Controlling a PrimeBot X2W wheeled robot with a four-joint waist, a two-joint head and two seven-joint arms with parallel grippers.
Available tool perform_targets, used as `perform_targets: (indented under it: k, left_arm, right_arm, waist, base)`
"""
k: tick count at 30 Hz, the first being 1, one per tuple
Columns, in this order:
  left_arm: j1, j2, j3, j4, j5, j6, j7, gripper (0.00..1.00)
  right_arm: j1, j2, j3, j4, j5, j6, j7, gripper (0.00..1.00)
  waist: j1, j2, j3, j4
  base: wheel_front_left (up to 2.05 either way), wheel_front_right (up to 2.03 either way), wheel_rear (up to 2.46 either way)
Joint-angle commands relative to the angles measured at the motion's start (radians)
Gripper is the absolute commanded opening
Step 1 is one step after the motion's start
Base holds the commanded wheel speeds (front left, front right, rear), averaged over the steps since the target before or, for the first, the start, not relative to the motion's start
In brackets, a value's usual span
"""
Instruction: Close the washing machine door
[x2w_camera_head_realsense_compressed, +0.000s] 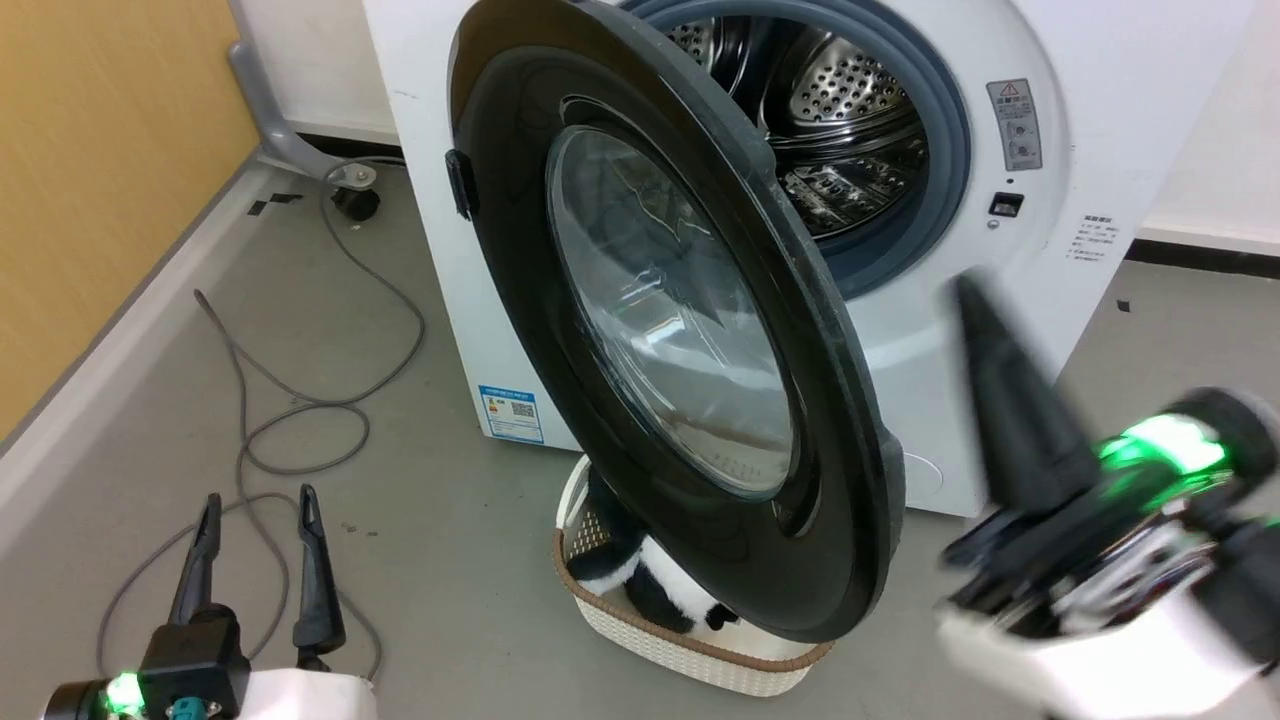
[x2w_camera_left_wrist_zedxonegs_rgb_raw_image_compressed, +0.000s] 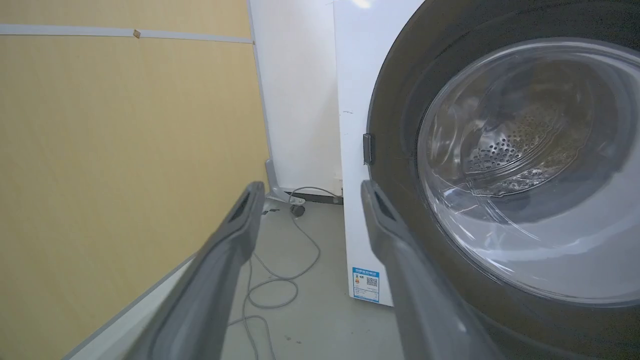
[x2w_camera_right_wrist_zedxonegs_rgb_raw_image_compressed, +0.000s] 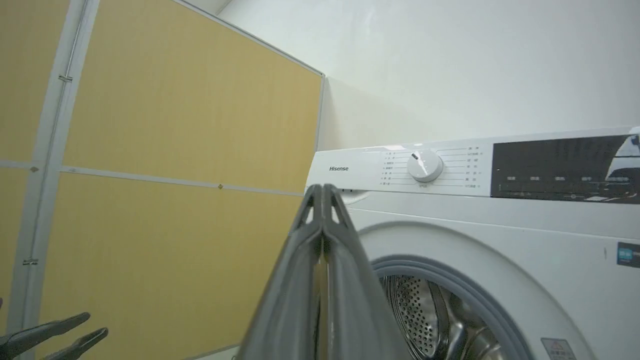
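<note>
Hanging half open, the large round glossy black-rimmed washing machine door (x2w_camera_head_realsense_compressed: 680, 330) with its clear glass bowl is seen between both pincers. The right pincer (x2w_camera_right_wrist_zedxonegs_rgb_raw_image_compressed: 322, 192) is pressed shut on nothing, pointed toward the big white front-loading washing machine (x2w_camera_head_realsense_compressed: 1100, 120). The left pincer (x2w_camera_head_realsense_compressed: 258, 495) is spread apart, empty, left of the door.

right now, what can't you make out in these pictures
- Head view: the washing machine door covers most of the basket; its black-and-white furry contents are unidentifiable.
- Head view: the right pincer is blurred.
- Head view: the blue label print is too small to read.
- Left wrist view: the door's lower rim is cut off by the edge.
</note>
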Motion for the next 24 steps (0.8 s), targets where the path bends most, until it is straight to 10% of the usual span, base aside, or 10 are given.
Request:
perform_targets:
  k: [1, 13, 24]
  left_arm:
    - [0.013, -0.017, 0.017, 0.006, 0.018, -0.016, -0.005, 1.00]
    - [0.008, -0.096, 0.085, 0.041, 0.096, -0.098, -0.005, 1.00]
    - [-0.011, -0.149, 0.119, 0.050, 0.139, -0.147, -0.005, 1.00]
  right_arm:
    - [-0.016, -0.045, 0.067, -0.005, 0.009, 0.001, -0.004, 0.00]
    - [-0.016, -0.221, 0.417, 0.178, -0.028, 0.001, -0.004, 0.00]
    - [0.030, -0.223, 0.361, 0.393, -0.008, 0.001, -0.004, 0.00]
  waist:
    - [0.0000, 0.0000, 0.001, 0.000]
    - [0.0000, 0.0000, 0.005, -0.014]
    - [0.0000, 0.0000, 0.040, -0.037]
  base:
    - [0.00, 0.00, 0.00]
    - [0.00, 0.00, 0.00]
    - [0.00, 0.00, 0.00]
